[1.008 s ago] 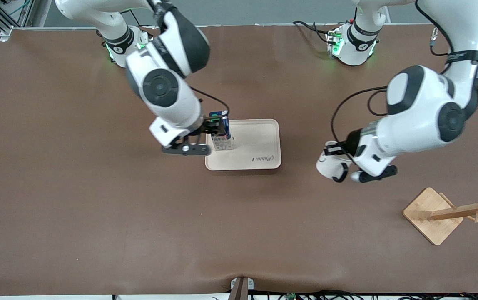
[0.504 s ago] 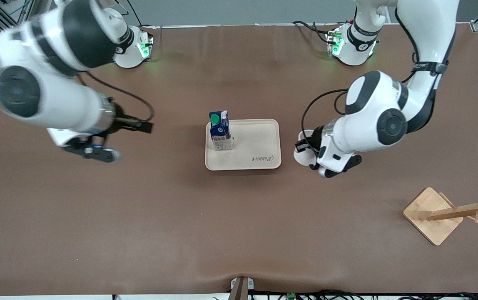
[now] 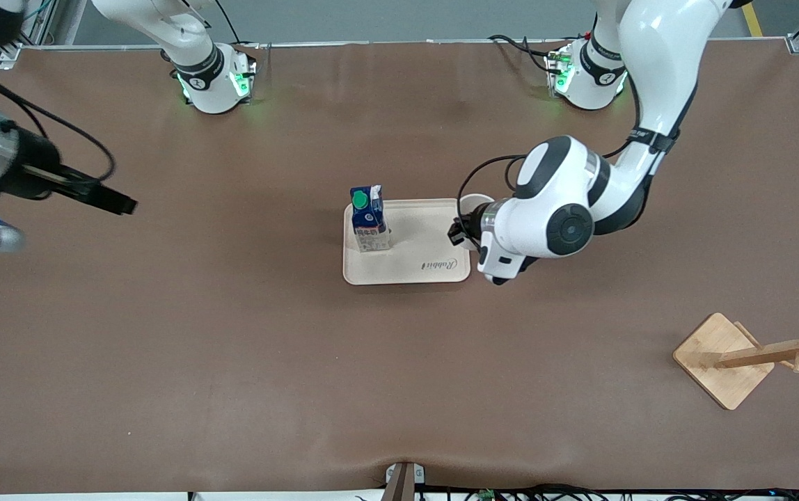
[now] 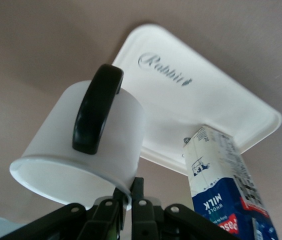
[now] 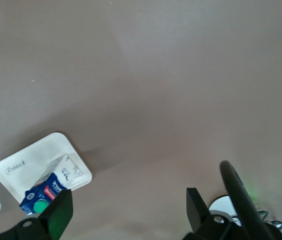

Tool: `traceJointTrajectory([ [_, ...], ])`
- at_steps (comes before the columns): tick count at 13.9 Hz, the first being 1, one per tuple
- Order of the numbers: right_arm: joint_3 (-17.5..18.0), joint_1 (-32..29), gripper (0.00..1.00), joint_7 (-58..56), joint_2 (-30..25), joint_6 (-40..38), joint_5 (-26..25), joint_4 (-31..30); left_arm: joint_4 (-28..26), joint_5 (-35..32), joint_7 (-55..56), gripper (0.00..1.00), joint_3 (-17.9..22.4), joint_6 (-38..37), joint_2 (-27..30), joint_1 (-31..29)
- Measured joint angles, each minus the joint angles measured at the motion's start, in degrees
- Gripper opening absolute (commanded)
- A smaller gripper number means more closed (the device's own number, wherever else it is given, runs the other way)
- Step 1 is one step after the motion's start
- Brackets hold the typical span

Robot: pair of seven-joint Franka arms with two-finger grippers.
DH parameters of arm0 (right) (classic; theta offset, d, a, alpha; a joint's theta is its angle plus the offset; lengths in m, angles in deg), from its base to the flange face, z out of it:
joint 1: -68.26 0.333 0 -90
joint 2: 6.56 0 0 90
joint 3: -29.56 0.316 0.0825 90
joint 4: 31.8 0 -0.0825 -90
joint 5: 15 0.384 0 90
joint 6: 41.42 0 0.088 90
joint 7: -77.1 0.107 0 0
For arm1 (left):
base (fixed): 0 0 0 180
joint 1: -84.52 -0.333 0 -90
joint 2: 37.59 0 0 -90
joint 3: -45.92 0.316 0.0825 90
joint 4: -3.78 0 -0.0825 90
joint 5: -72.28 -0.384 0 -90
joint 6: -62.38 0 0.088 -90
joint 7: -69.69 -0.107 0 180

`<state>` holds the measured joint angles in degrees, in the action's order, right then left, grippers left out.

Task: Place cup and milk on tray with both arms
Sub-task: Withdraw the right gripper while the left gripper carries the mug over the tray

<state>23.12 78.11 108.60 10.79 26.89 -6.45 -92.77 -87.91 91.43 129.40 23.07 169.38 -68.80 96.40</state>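
The milk (image 3: 369, 224) stands upright on the tray (image 3: 434, 240), on the part toward the right arm's end. My left gripper (image 3: 463, 233) is shut on the rim of the cup (image 3: 473, 207) and holds it in the air over the tray's edge toward the left arm's end. In the left wrist view the gripper (image 4: 128, 194) pinches the cup (image 4: 106, 150), black handle up, with the tray (image 4: 201, 100) and the milk (image 4: 226, 185) close by. My right gripper (image 3: 117, 203) is open and empty over bare table toward the right arm's end; its wrist view (image 5: 128, 210) shows the milk (image 5: 48, 189) far off.
A wooden rack (image 3: 726, 358) with pegs stands near the left arm's end, nearer to the front camera than the tray. The green-lit arm bases (image 3: 215, 80) stand along the table's edge farthest from the front camera.
My right gripper drew away from the milk toward the right arm's end. My left gripper carried the cup to the tray's edge.
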Motion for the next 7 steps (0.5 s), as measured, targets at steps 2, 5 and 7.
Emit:
traceJointTrajectory([
  [2,0.0,-3.2,1.0,-4.7,-1.1,0.0,-0.1,-2.1,0.0,3.0,0.2,0.0,0.0,0.1,-2.4,1.3],
  [5,0.0,-7.0,1.0,-12.7,-3.6,1.6,-1.9,-6.6,0.0,5.6,0.1,0.0,0.0,1.1,-7.0,1.5],
  [7,0.4,-7.0,1.0,-15.4,-7.4,4.6,-6.6,-11.8,0.1,6.0,0.1,0.0,0.1,3.0,-9.1,1.5],
])
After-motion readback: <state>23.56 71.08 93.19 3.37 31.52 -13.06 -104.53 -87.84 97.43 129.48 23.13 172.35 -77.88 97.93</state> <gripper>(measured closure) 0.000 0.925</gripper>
